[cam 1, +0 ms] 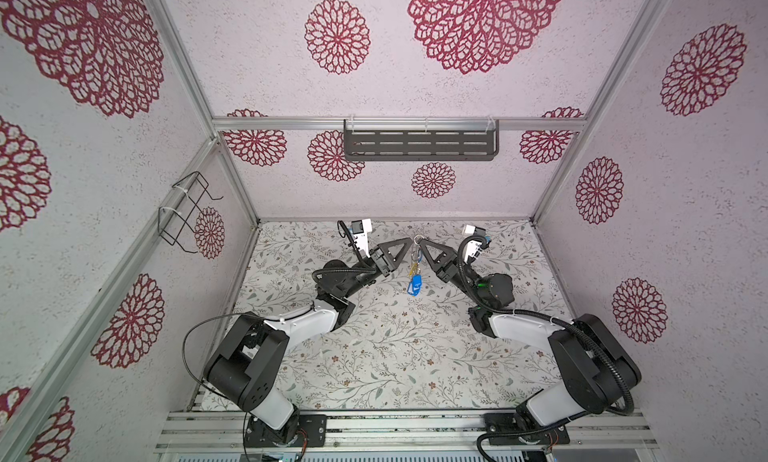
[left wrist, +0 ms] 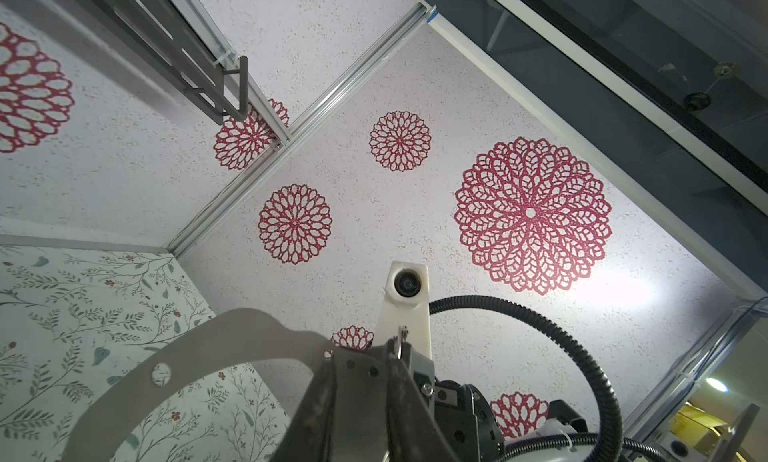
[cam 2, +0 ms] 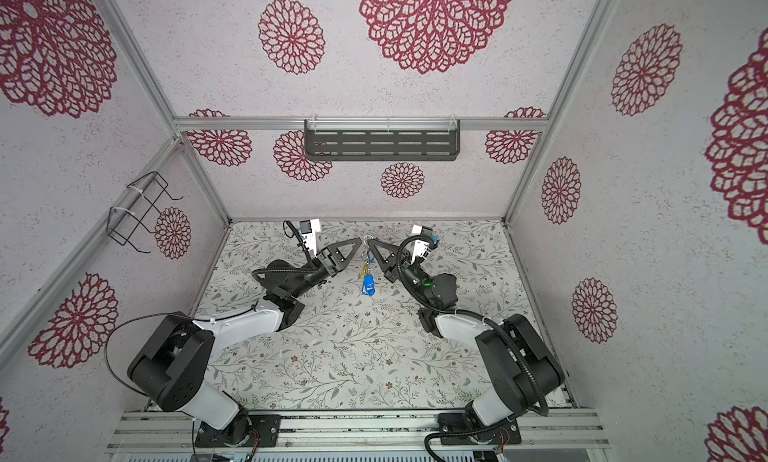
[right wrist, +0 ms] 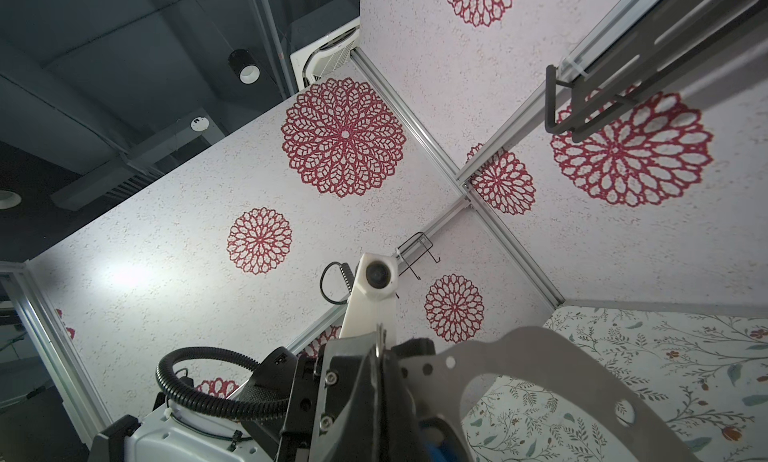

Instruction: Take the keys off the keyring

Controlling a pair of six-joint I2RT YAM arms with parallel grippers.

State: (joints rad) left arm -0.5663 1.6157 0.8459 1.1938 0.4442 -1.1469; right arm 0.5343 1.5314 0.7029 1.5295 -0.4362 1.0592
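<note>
Keyring midair between left claw, closure unclear, and tightly closed right claw; keys beneath.

This is looking like a robotics lab test cell. Two robot arms are sitting bolted to a slotted metal rail at the front of a leaf-printed worktop. An aluminium frame is carrying walls papered with red medallions, a slotted shelf and a zip-tied wire rack. Beyond the walls, a dark ducted ceiling is showing in the right wrist view.
</note>
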